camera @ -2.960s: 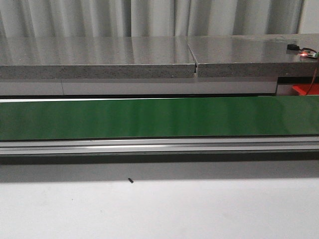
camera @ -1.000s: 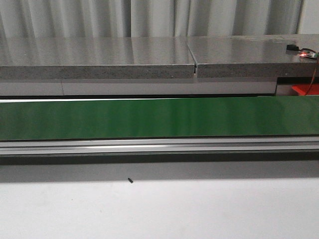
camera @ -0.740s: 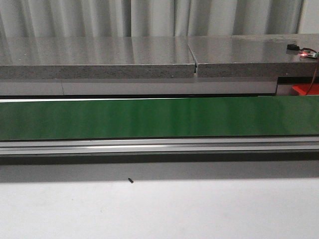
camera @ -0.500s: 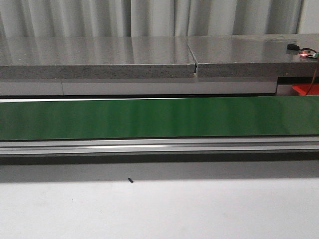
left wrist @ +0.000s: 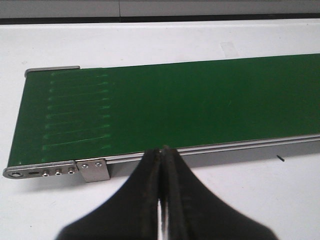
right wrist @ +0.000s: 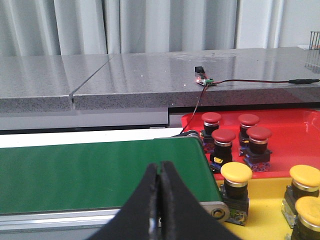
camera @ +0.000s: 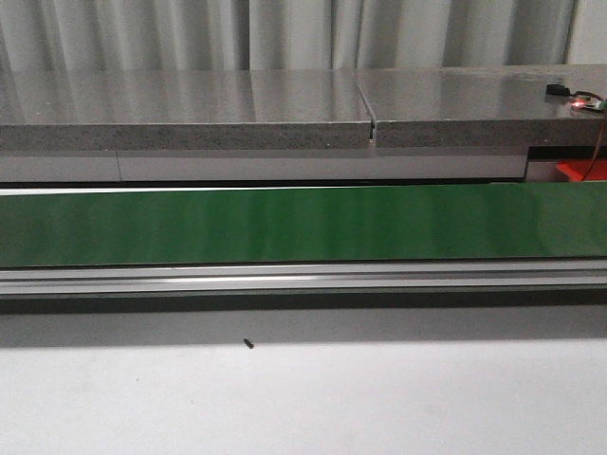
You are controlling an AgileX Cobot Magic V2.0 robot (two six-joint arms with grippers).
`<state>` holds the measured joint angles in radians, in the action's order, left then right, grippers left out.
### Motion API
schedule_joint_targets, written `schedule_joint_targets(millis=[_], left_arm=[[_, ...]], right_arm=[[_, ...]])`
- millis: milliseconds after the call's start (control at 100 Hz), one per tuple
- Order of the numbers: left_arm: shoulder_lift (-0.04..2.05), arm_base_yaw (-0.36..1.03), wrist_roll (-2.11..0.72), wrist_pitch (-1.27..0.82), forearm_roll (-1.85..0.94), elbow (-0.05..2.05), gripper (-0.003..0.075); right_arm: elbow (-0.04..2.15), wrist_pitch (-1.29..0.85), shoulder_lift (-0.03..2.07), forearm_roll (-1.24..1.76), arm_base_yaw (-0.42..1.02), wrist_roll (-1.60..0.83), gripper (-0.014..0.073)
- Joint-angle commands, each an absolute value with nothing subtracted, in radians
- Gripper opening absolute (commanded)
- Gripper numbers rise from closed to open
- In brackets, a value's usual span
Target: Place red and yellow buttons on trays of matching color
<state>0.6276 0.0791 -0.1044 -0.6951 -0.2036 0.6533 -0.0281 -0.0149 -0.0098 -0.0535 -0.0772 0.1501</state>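
Note:
In the right wrist view, several red buttons (right wrist: 223, 137) stand on the red tray (right wrist: 295, 135), and three yellow buttons (right wrist: 236, 173) stand on the yellow tray (right wrist: 265, 210) beside it, just past the end of the green conveyor belt (right wrist: 100, 170). My right gripper (right wrist: 159, 167) is shut and empty, above the belt's near edge. My left gripper (left wrist: 161, 152) is shut and empty over the near rail at the belt's other end (left wrist: 165, 110). No button lies on the belt. A corner of the red tray (camera: 580, 171) shows in the front view; neither gripper does.
A grey stone counter (camera: 285, 109) runs behind the belt, with a small circuit board and wires (right wrist: 205, 80) on it. An aluminium rail (camera: 303, 278) borders the belt in front. White table (camera: 303, 398) lies nearer, with a tiny dark speck (camera: 248, 344).

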Motion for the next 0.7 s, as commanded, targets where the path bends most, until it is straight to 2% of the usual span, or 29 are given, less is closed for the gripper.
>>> schedule_joint_targets(millis=[0,130,230,430,690], left_arm=[[0.632,0.086,-0.103,-0.635,-0.216,0.683,-0.002],[0.629,0.086,-0.101,-0.622,-0.186,0.68,-0.002],[0.603,0.09,-0.068,-0.534,-0.137,0.654,-0.002],[0.512,0.09,0.074,-0.311,-0.042,0.526,-0.002],[0.353,0.059,0.092,-0.185,-0.011,0.366,-0.002]], right_arm=[[-0.011,0.064,-0.03,-0.069,-0.078,0.149,-0.0069],[-0.011,0.064,-0.03,-0.069,-0.078,0.149,-0.0069],[-0.011,0.064,-0.03,-0.069,-0.078,0.149,-0.0069],[-0.011,0.063,-0.03,-0.069,-0.078,0.149,-0.0069],[-0.011,0.063,-0.03,-0.069,-0.078,0.149,-0.0069]])
